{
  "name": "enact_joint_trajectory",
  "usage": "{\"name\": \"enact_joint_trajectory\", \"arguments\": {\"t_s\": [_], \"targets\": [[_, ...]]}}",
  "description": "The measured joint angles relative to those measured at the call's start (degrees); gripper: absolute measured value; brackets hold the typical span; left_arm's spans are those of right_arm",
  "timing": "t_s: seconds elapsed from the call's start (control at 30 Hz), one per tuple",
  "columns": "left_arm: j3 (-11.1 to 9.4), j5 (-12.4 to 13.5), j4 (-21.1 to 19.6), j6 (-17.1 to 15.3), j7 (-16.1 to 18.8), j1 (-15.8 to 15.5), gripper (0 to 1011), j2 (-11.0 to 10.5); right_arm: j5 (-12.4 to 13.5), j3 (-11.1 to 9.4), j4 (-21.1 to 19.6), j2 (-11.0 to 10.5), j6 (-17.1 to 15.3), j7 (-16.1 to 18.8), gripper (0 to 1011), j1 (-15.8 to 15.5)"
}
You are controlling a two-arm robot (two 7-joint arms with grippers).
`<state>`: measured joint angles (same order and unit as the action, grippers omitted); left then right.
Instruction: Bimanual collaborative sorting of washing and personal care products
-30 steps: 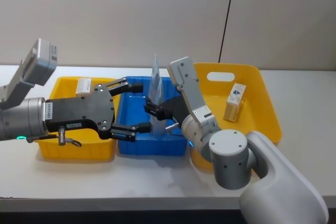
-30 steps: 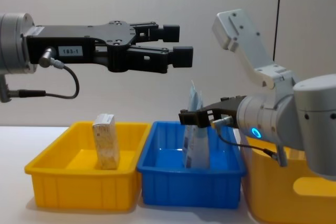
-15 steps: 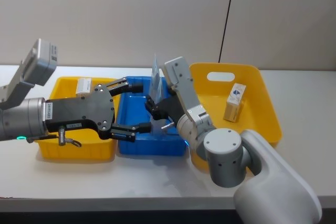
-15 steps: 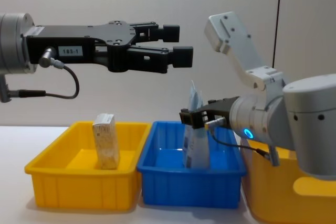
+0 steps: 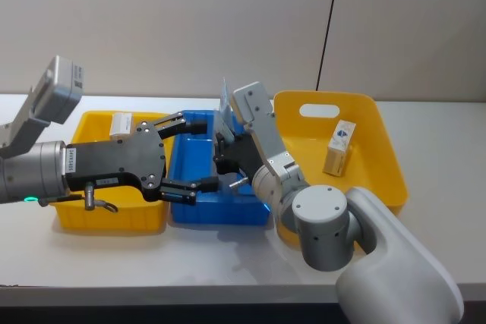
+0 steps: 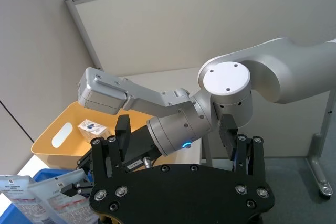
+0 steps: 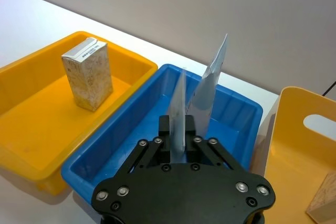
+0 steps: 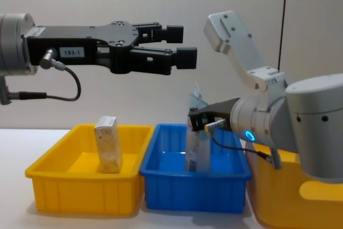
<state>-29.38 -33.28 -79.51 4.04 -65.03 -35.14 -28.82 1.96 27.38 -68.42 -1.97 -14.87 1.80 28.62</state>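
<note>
Pale-blue film gives the pouches (image 7: 177, 113) their slim, tapering shape, and that shape explains the hold: the right gripper (image 7: 178, 139) has its fingers closed on the upper part of one pouch, edge-on, so the thin pack stands upright inside the blue bin (image 5: 190, 206) rather than flopping over. A second pouch (image 7: 210, 85) stands just behind it, leaning toward the bin's far wall. Seen from the chest, the held pouch (image 8: 197, 132) has its foot down near the bin floor, which suggests it is just being picked up, though whether it still rests there cannot be told.

The left gripper (image 5: 191, 153) hangs over the blue bin's left rim, well above it, with its fingers spread wide and nothing between them. It is probably kept there, clear of the right arm, ready to help or to take the next item.

Sorting by kind seems to be the reason for the layout. Left of the blue bin, touching it, a small yellow bin (image 8: 64, 186) holds a tan box (image 8: 107, 143) standing upright. Right of the blue bin, a larger yellow tub (image 5: 387, 149) with a handle slot holds another small box (image 5: 339, 147), tan and white. All three containers sit on the white surface (image 5: 228, 256).
</note>
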Motion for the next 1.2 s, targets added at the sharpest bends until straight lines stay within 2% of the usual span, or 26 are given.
{"name": "enact_joint_trajectory", "arguments": {"t_s": [0.07, 0.23, 0.8, 1.2], "targets": [[0.0, 0.0, 0.0, 0.0, 0.0, 0.0, 1001, 0.0, -0.1, -0.1, -0.2, 0.0, -0.1, 0.1, 104, -0.1], [0.0, 0.0, 0.0, 0.0, 0.0, 0.0, 1001, 0.0, -0.3, -0.2, -0.5, 0.1, -0.2, 0.2, 7, -0.3], [0.0, 0.0, 0.0, 0.0, 0.0, 0.0, 1001, 0.0, -0.7, -1.5, -3.4, -0.2, -0.3, 0.4, 0, -1.2], [0.0, 0.0, 0.0, 0.0, 0.0, 0.0, 1001, 0.0, -0.1, -2.9, -9.0, -1.0, -0.4, 1.6, 0, -2.1]]}}
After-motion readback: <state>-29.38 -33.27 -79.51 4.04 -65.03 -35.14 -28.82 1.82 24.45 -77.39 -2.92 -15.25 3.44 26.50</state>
